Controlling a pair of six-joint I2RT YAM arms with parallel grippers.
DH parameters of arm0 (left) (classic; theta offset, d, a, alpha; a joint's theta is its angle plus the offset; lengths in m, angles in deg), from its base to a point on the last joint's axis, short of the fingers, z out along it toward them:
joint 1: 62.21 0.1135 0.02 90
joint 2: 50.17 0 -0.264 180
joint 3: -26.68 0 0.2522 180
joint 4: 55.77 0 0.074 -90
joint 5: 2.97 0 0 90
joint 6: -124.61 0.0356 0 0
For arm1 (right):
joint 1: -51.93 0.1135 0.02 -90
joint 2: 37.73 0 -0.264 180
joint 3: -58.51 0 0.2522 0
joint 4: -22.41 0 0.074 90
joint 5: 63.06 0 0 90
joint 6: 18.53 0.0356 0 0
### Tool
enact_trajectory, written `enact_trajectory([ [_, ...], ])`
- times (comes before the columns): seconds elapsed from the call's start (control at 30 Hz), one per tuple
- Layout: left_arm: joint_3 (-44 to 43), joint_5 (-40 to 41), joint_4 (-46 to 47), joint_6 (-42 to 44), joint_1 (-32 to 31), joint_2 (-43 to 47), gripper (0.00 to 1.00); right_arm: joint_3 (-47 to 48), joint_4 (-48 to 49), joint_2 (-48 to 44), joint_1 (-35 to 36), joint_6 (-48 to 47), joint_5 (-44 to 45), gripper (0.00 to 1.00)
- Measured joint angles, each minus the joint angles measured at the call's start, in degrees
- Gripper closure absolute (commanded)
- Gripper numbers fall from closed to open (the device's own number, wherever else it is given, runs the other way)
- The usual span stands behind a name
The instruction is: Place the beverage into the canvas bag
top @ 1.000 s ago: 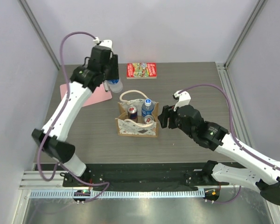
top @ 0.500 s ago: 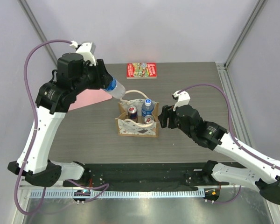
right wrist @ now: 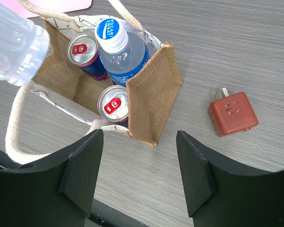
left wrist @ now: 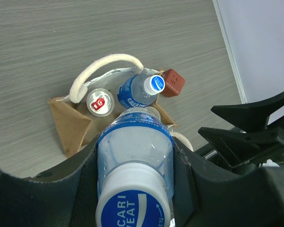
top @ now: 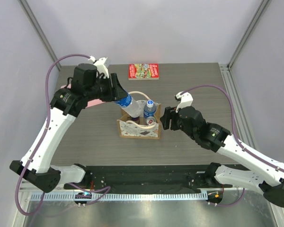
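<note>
Beverage bottle (top: pixel 127 102) in left gripper (top: pixel 118 93) — tilted over canvas bag (top: pixel 137 130).

Held bottle (left wrist: pixel 135 146): was clear, glossy plastic
Canvas bag (right wrist: pixel 154 94): was coarse, matt cloth
Can tops (right wrist: pixel 113 104): were shiny metal

Grey table (top: pixel 203 137) bears canvas bag (top: pixel 138 129), brown adapter (right wrist: pixel 233 113), red booklet (top: pixel 143 71), seemingly a pink sheet (right wrist: pixel 66 4).

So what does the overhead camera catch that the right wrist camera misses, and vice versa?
Only overhead: the red book at the table's far edge and the whole left arm. Only the right wrist: a red-brown plug adapter beside the canvas bag. Both: the bag, the upright bottle inside it and the tilted bottle held above it.
</note>
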Motion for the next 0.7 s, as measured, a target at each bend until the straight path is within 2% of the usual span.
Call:
enact_trajectory([
  [0.33,6.19,-0.22,5.90,-1.14,-2.14,-1.77,1.00,-0.17,-0.02,-0.26,0.00,0.04,0.00,0.32],
  [0.7,12.41,2.38,6.36,0.63,-3.82,-2.19,1.00,-0.46,-0.04,-0.98,0.00,0.02,0.00,0.32],
])
